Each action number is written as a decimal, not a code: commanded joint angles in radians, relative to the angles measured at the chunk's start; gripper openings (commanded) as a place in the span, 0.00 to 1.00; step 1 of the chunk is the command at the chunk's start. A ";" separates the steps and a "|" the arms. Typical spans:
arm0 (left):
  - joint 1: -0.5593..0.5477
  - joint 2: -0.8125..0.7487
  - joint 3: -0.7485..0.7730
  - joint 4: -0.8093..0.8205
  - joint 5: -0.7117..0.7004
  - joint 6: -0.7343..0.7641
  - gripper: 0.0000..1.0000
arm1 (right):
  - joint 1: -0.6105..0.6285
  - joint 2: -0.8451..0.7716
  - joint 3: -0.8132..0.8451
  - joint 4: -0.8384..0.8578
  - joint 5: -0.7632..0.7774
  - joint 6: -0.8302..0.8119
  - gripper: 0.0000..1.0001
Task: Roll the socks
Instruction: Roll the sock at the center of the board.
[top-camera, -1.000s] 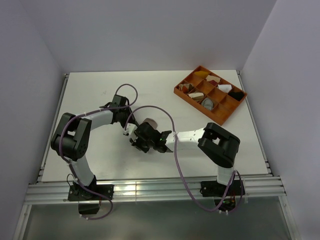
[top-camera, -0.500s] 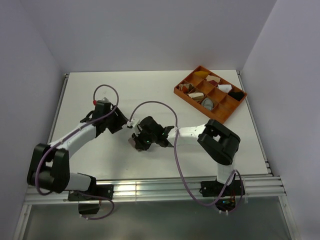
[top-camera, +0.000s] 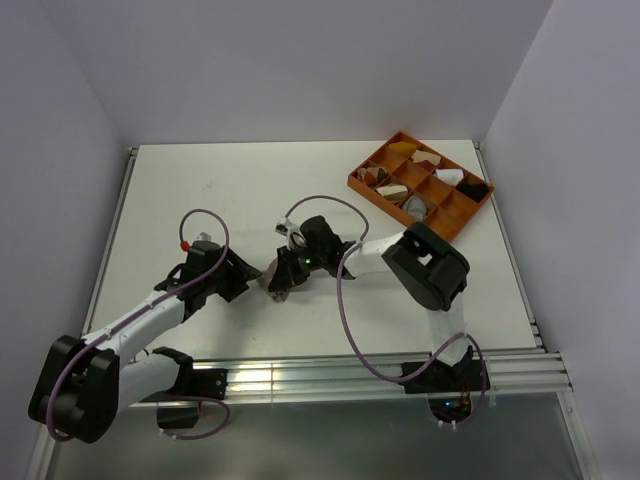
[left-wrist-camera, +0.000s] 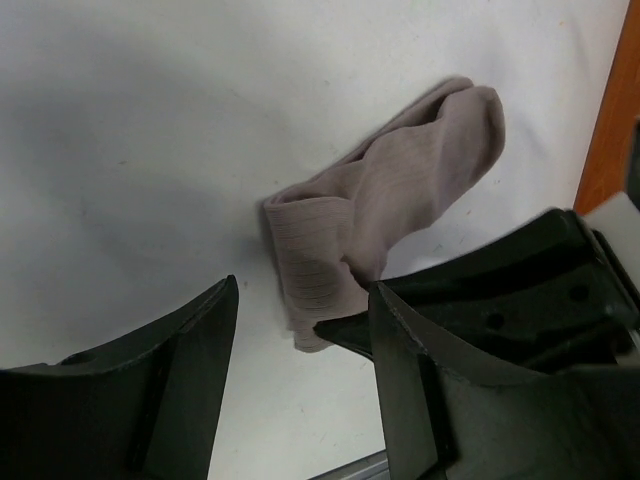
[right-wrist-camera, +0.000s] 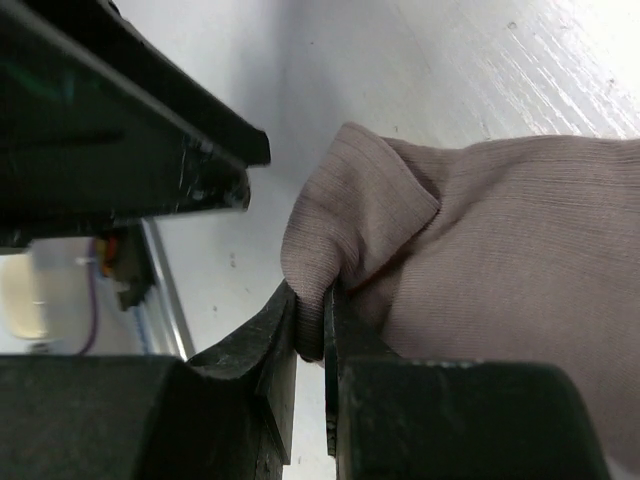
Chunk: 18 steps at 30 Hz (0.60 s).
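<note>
Step in hand: rolling, with the right tool (right-wrist-camera: 310, 325) clamped on a fold of the pinkish-tan sock (left-wrist-camera: 400, 190). Left tool (left-wrist-camera: 300, 345) hangs spread, empty, beside it. Next, that fold probably needs turning over.

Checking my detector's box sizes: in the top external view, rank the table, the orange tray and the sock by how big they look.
1. table
2. orange tray
3. sock, partly hidden under the right gripper, so its full size is unsure
</note>
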 joint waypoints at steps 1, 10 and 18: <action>-0.033 0.043 0.016 0.099 -0.022 -0.044 0.59 | -0.051 0.053 -0.039 0.164 -0.135 0.195 0.00; -0.063 0.162 0.013 0.183 -0.031 -0.093 0.54 | -0.080 0.111 -0.062 0.249 -0.136 0.297 0.00; -0.079 0.237 0.016 0.218 -0.061 -0.082 0.52 | -0.085 0.134 -0.076 0.272 -0.139 0.341 0.01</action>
